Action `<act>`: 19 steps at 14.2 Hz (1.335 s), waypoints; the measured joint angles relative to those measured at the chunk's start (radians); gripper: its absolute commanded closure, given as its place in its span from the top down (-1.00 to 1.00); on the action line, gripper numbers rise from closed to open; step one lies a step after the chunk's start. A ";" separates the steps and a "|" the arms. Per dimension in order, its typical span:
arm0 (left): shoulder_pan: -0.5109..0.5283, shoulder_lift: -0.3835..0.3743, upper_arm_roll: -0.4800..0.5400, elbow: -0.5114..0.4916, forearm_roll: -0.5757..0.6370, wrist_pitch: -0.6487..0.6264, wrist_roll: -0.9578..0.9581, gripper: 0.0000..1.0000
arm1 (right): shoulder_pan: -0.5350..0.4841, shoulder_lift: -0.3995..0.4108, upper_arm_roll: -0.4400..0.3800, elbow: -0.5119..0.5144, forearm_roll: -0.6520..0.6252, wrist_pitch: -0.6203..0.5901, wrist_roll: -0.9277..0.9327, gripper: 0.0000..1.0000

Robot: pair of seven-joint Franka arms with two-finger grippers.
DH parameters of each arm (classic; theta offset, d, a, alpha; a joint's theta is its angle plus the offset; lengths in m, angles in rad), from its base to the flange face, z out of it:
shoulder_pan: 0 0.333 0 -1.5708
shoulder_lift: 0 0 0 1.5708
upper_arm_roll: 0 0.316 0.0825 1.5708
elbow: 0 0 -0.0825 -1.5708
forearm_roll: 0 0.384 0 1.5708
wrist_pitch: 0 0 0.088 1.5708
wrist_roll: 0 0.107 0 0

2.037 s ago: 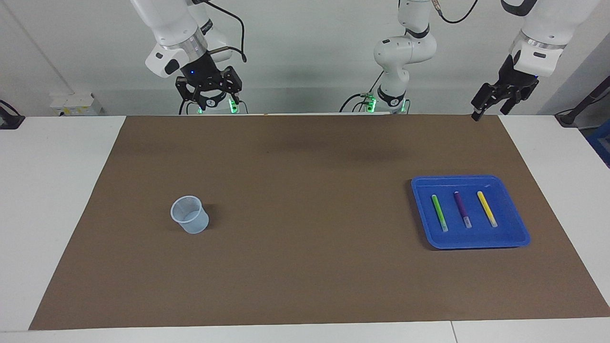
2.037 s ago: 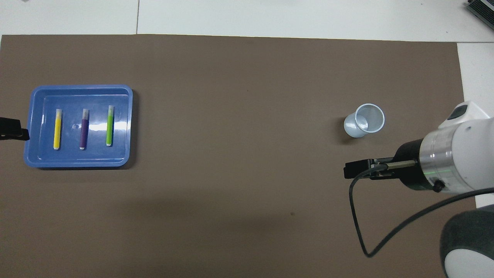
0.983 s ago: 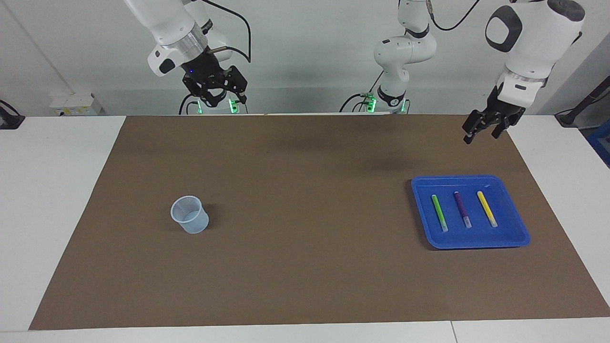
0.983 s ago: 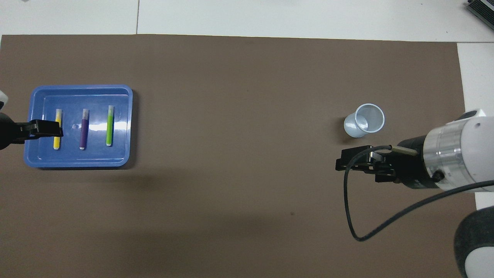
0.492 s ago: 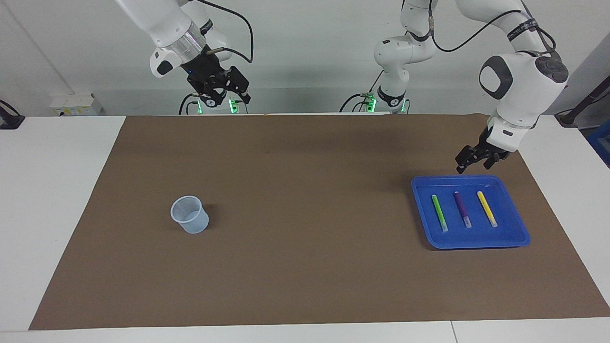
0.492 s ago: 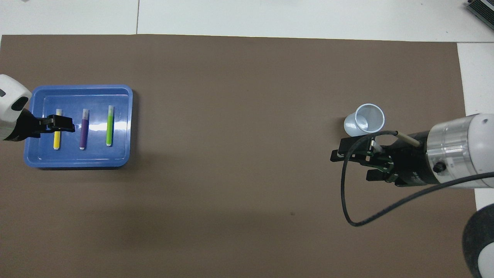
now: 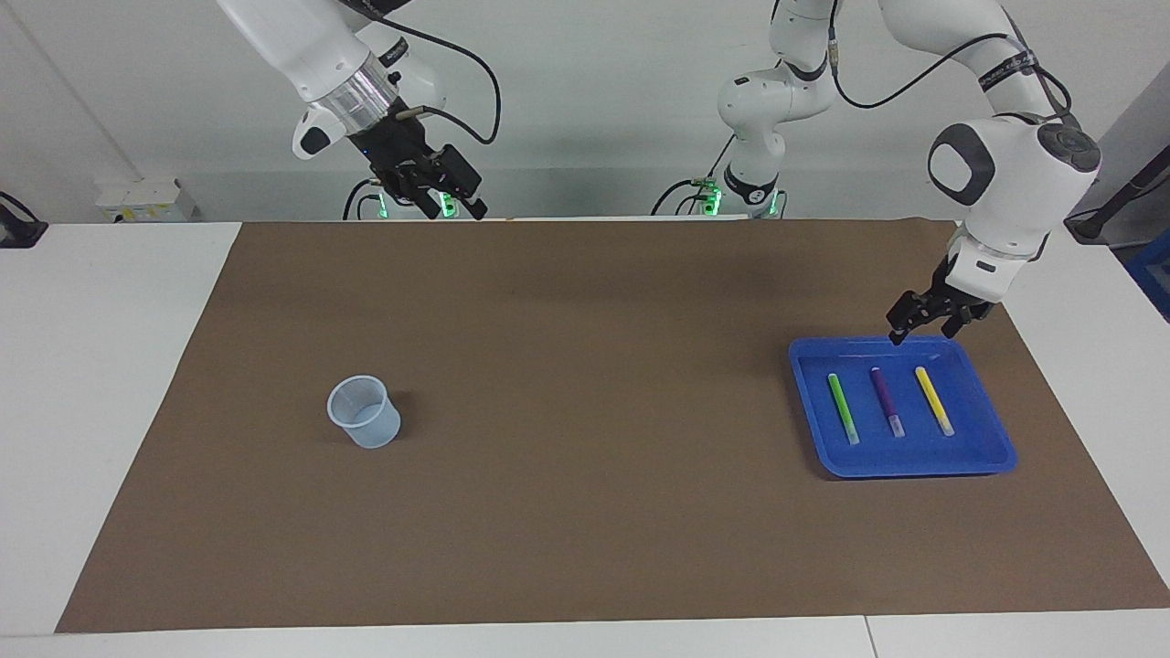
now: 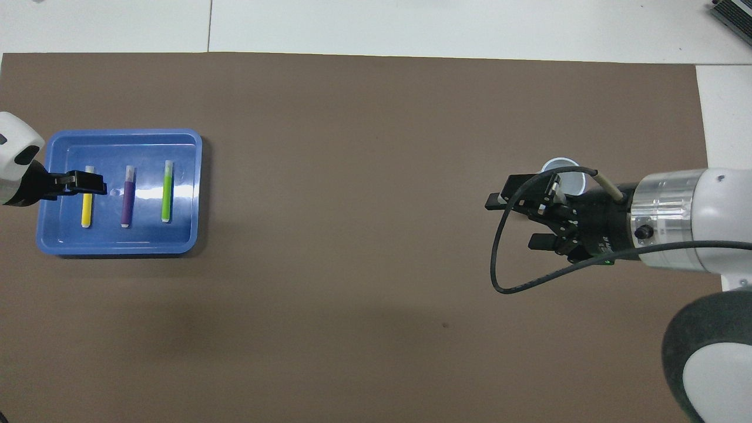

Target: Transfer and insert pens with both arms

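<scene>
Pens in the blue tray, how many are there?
3, side by side in the blue tray: the green pen toward the cup's end, the purple pen in the middle, the yellow pen outermost. None looks hidden.

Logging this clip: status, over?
Left gripper open over blue plastic tray. Right gripper open, raised. Three slim marker pens untouched. Nothing blocking.

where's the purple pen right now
The purple pen lies flat in the blue tray at the left arm's end of the table, between the green pen and the yellow pen, untouched.
</scene>
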 measured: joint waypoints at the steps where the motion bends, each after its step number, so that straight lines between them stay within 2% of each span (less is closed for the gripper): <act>1: 0.009 0.037 0.000 0.018 0.000 0.004 0.021 0.96 | 0.000 0.000 0.000 -0.008 0.008 0.017 0.000 1.00; 5: 0.052 0.214 0.001 0.086 0.000 0.067 0.081 0.93 | 0.019 0.000 0.001 -0.053 0.079 0.137 0.002 1.00; 7: 0.059 0.258 0.001 0.104 0.000 0.088 0.082 0.93 | 0.063 0.001 0.002 -0.073 0.091 0.196 0.002 1.00; 12: 0.082 0.271 0.001 0.146 0.009 0.088 0.091 0.91 | 0.162 0.019 0.006 -0.089 0.094 0.310 0.064 1.00; 15: 0.084 0.298 -0.001 0.212 0.098 0.088 0.118 0.83 | 0.219 0.043 0.006 -0.089 0.094 0.376 0.104 1.00; 17: 0.084 0.315 -0.005 0.235 0.109 0.088 0.137 0.82 | 0.258 0.060 0.007 -0.089 0.094 0.399 0.106 1.00; 19: 0.084 0.336 -0.004 0.236 0.112 0.088 0.145 0.79 | 0.306 0.089 0.007 -0.089 0.094 0.491 0.106 1.00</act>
